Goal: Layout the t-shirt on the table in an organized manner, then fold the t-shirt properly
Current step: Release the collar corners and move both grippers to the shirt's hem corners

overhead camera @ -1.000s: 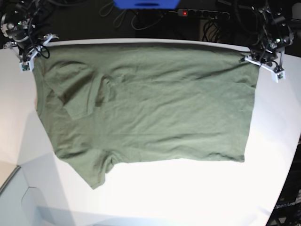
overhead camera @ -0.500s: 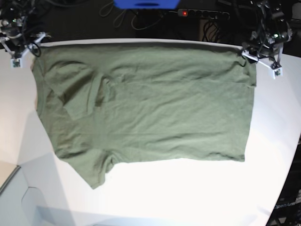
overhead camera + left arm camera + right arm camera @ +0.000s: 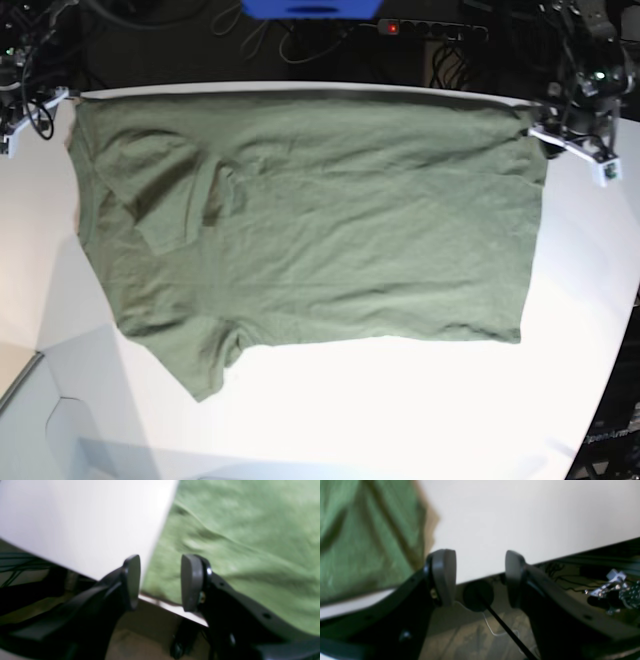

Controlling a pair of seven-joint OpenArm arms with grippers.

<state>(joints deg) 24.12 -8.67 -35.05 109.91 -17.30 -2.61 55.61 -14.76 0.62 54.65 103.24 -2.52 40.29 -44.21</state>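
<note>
The olive-green t-shirt (image 3: 320, 220) lies spread flat on the white table (image 3: 400, 410), neck toward the left. One sleeve (image 3: 165, 195) is folded onto the body; the other (image 3: 195, 360) sticks out at the front left. My left gripper (image 3: 580, 150) hovers just off the shirt's far right corner, open and empty. In the left wrist view, my left gripper (image 3: 161, 580) frames the shirt (image 3: 237, 530) corner at the table (image 3: 87, 522) edge. My right gripper (image 3: 30, 112) stands open past the far left corner. In the right wrist view, my right gripper (image 3: 480, 577) holds nothing, with shirt (image 3: 365, 537) to its left on the table (image 3: 532, 517).
Behind the table's far edge lie a power strip (image 3: 430, 30) with a red light, a blue object (image 3: 310, 8) and tangled cables. The table edge curves away at the right (image 3: 610, 330). Floor and cables show below the edge in both wrist views.
Both grippers have opened and let go of the shirt's far corners, then drawn outward and back from them. The shirt stays flat.
</note>
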